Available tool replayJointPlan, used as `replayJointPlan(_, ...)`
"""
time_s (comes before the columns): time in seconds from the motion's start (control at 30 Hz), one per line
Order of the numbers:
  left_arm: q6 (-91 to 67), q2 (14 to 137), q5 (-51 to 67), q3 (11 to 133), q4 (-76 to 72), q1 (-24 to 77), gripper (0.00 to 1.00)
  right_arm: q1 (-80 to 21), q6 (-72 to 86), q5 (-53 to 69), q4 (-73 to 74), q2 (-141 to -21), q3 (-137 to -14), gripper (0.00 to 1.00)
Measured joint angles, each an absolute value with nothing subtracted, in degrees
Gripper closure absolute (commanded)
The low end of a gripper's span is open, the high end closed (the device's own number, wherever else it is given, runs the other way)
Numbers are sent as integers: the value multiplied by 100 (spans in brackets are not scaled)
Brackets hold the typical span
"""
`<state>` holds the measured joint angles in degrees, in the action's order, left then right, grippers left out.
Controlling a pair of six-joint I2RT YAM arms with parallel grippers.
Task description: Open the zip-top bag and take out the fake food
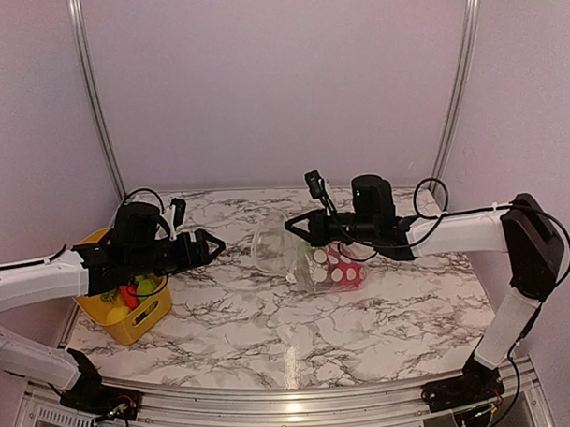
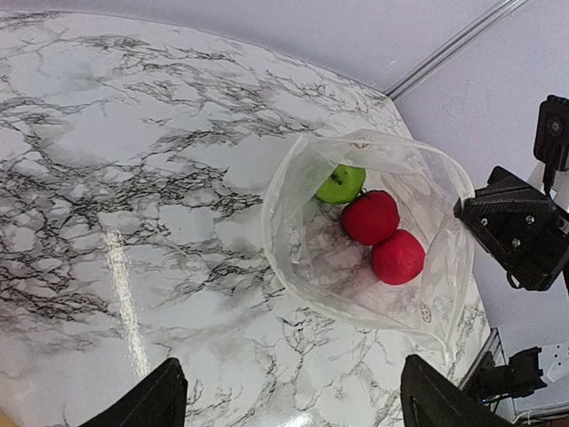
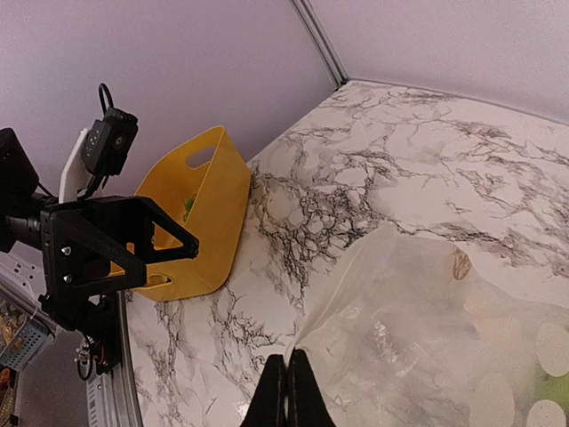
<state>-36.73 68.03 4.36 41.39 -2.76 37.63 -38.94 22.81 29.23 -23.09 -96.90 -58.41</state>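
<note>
Clear plastic with pale round dots: the zip-top bag sits about the middle of the marble-patterned table, a little toward its right edge. Its mouth is spread wide and turned toward the left edge.

The right gripper reaches in from the right side. Its fingers are clenched tight together on the bag's upper rim, which they hold up off the table. From the right wrist view the two fingertips meet with no gap, and the plastic spreads away just beyond them.

Inside the bag lies the fake food: a green fruit nearest the mouth and two red fruits touching each other beside it, all resting on the bag's lower wall.

The left gripper hangs above the table toward the left edge, well apart from the bag and pointing at its mouth. Its jaws are released, spread wide with nothing between them.

A yellow basket stands at the left edge near the near-left corner, partly under the left arm. It holds toy pieces in red, green and yellow.
</note>
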Motion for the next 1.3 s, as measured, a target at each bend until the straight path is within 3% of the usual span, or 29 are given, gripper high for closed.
replayJointPlan(0.2, -3898, 7846, 899, 4147, -1787, 3970, 36, -4145, 2338, 2847, -2281, -9776, -6090, 100)
replayJointPlan(0.43, -4296, 9185, 1470, 4525, -3242, 3983, 41, -4429, 2469, 2788, -2274, -10014, -6543, 100)
replayJointPlan(0.67, -4403, 10151, 1841, 5118, -3664, 4128, 44, -4598, 2668, 2963, -2368, -10385, -6912, 100)
replayJointPlan(0.73, -4466, 10392, 1914, 5183, -3787, 4156, 44, -4626, 2700, 3000, -2368, -10394, -6908, 93)
replayJointPlan(0.87, -4613, 10772, 1988, 5183, -3938, 4163, 44, -4563, 2735, 3033, -2399, -10302, -6759, 65)
replayJointPlan(0.97, -4720, 10927, 2010, 5140, -4040, 4158, 43, -4355, 2718, 3074, -2460, -9983, -6241, 53)
replayJointPlan(1.13, -4823, 10995, 2053, 5094, -4298, 4158, 41, -3621, 2639, 3033, -2390, -9454, -5524, 44)
replayJointPlan(1.3, -4906, 11146, 2099, 5076, -4609, 4158, 36, -2943, 2497, 2941, -2152, -9371, -5304, 42)
